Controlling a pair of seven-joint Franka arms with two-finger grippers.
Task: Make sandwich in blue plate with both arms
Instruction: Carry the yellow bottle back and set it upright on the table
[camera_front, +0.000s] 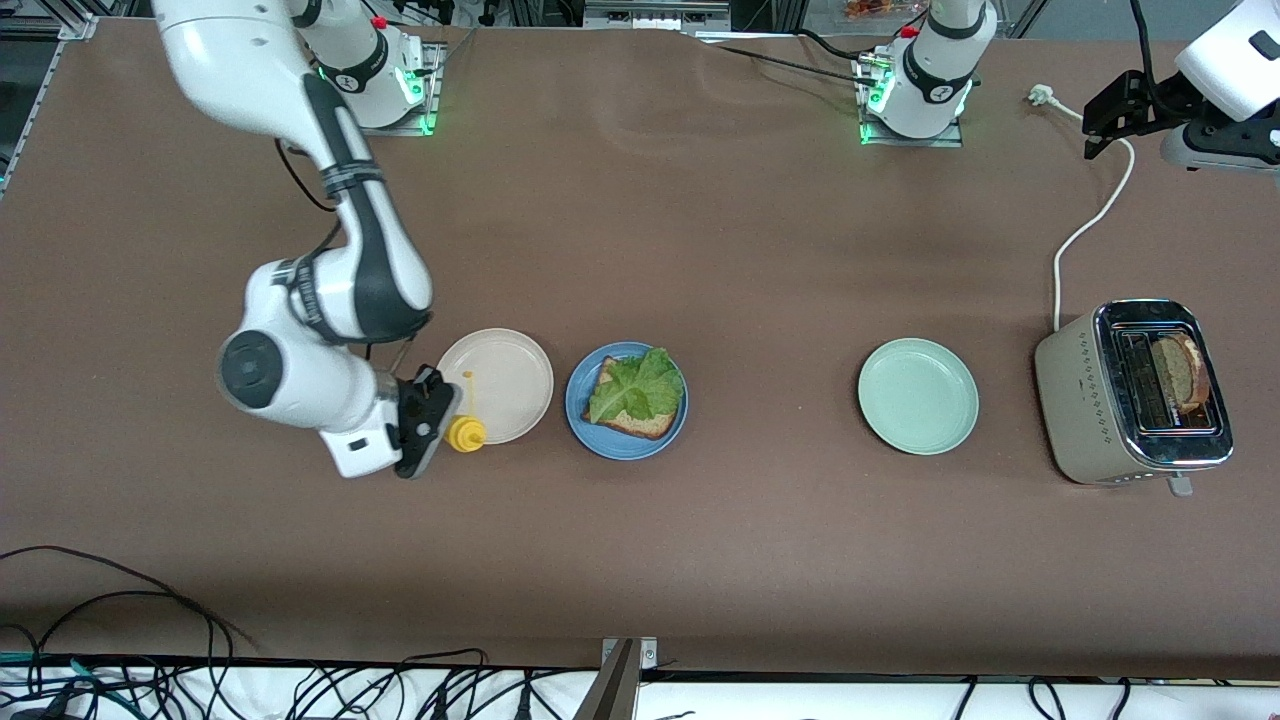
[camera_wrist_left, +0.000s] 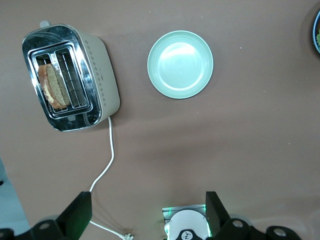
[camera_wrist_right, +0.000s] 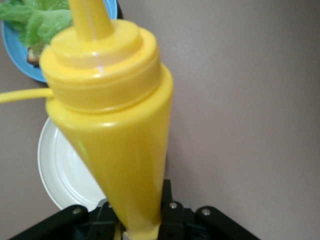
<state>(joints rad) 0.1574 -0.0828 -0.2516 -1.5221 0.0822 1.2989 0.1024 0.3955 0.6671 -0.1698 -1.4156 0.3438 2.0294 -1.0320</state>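
The right gripper (camera_front: 440, 420) has its fingers pinched on a yellow squeeze bottle (camera_front: 466, 432), which it holds over the rim of the white plate (camera_front: 510, 372) toward the right arm's end of the surface. In the right wrist view the bottle (camera_wrist_right: 112, 125) fills most of the frame, nozzle pointing away from the fingers. Just beside the white plate, toward the left arm's end, sits the blue plate (camera_front: 585, 425), carrying one bread slice (camera_front: 650, 425) with a lettuce leaf (camera_front: 635, 388) on top. The three plates lie in a row across the middle of the surface. The mint plate (camera_front: 918, 396) lies well apart from the blue one, and near it a toaster (camera_front: 1075, 410) stands by the surface's edge at the left arm's end, with a second slice (camera_front: 1180, 372) upright in one slot. The left gripper (camera_wrist_left: 147, 212) waits in the air over the corner by its base, fingers spread wide and holding nothing.
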